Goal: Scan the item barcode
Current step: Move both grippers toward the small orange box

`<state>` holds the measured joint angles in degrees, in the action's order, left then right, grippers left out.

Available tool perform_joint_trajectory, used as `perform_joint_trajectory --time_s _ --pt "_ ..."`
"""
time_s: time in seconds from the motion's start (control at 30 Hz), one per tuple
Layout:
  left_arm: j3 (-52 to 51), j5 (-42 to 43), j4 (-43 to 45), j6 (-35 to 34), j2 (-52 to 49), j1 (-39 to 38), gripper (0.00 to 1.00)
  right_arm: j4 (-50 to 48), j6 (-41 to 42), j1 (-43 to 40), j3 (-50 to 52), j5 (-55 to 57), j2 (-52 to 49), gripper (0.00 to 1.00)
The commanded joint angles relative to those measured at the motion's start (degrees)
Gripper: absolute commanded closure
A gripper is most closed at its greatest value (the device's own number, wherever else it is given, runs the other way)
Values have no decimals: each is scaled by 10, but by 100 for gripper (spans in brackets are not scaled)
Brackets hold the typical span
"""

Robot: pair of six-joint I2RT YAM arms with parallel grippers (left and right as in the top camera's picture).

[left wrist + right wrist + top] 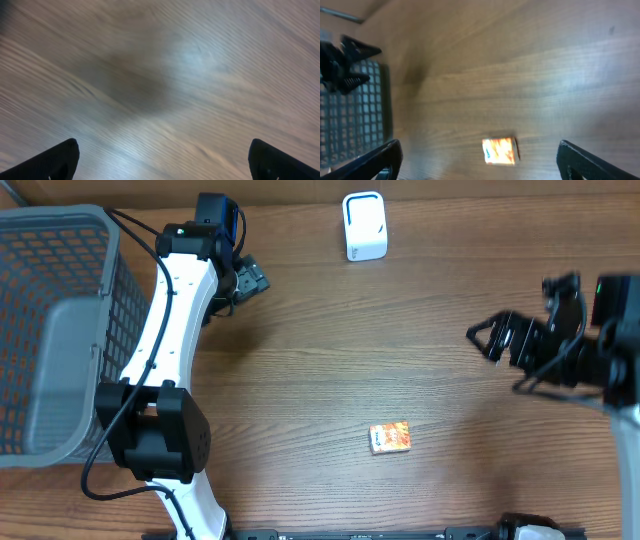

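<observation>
The item, a small orange and white box (pixel 390 438), lies flat on the wooden table (pixel 330 360) near the front middle. In the right wrist view the box (pixel 500 150) lies on the wood between and beyond my spread fingers. My right gripper (pixel 487 337) is open, at the right side of the table, apart from the box. My left gripper (pixel 250 280) is open at the back left, over bare wood. The left wrist view shows only blurred wood between its two fingertips (pixel 55 162). A white barcode scanner (pixel 364 225) stands at the back middle.
A grey mesh basket (pixel 55 330) fills the left side of the table, also seen in the right wrist view as a basket (pixel 355 115) at far left. The left arm's white links (pixel 165 340) run along the basket's right side.
</observation>
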<state>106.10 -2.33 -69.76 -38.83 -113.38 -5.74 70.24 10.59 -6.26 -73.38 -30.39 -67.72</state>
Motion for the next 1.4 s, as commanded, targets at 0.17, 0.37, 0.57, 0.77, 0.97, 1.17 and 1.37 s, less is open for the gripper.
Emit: perform_joint_trajectory --time_s 0.17,0.37,0.57,0.77,0.97,1.17,1.37 --pt "-20 322 -53 155 2 -55 2 -29 17 2 86 5 15 0" --pt "-64 268 -98 221 2 -185 18 -63 16 2 86 6 0 0" --pt "-143 159 -63 221 2 -283 21 -84 16 2 86 6 0 0" --pt "-202 51 4 245 2 -314 20 -105 16 2 86 6 0 0" --pt "-211 195 59 483 2 -314 11 -128 16 2 86 6 -1 0" --pt "-211 209 84 593 2 -318 2 -130 16 2 86 8 -13 0" --pt "-212 245 86 656 2 -337 29 -129 16 2 86 8 -33 0"
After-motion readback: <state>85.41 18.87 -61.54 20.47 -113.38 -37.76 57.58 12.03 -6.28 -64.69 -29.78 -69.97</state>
